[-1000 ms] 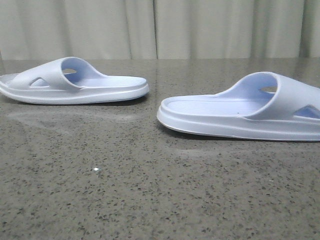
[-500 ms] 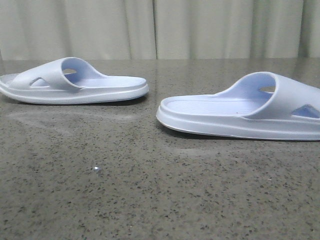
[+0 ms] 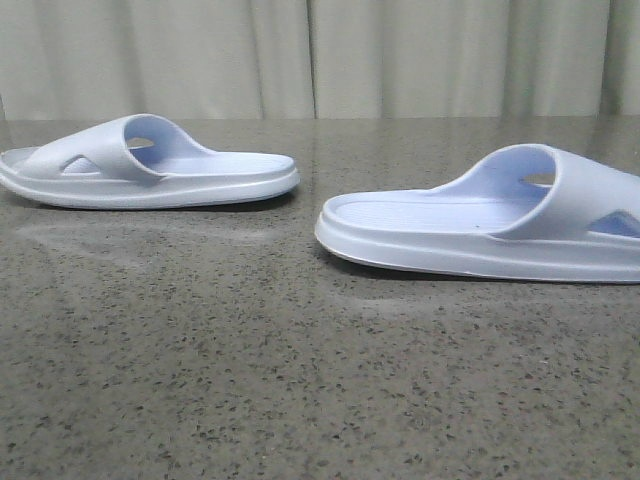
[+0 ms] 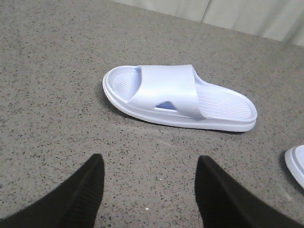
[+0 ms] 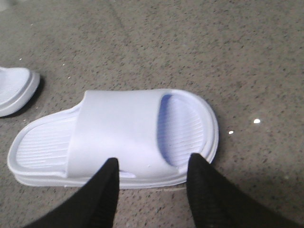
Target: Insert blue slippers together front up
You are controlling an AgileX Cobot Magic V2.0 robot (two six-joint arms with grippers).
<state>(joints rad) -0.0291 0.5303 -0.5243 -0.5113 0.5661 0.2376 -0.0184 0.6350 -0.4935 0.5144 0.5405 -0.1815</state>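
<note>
Pale pleated curtains close off the background of the front view, behind a dark speckled stone table. Two blue slippers lie sole-down on it, well apart. The left slipper sits farther back, its long axis running across the view, strap toward the left edge and open heel end toward the centre. The right slipper lies nearer, also crosswise, heel end toward the centre and strap toward the right edge, where the frame cuts it off. Their heel ends face one another across bare stone. Neither arm appears in this view, and nothing stands between the two slippers.

Left wrist view: the left gripper hangs above bare tabletop, its black fingers spread wide and holding nothing. The left slipper lies beyond the fingertips, clear of them, with a triangular cut-out showing in the strap. A rim of the other slipper enters at the frame edge.

Right wrist view: the right gripper has its fingers wide apart, straddling the near edge of the right slipper at the strap; whether they touch it cannot be told. Ribbing shows on the footbed. An end of the left slipper shows at the frame edge.

No lettering or brand mark is legible on either slipper.
</note>
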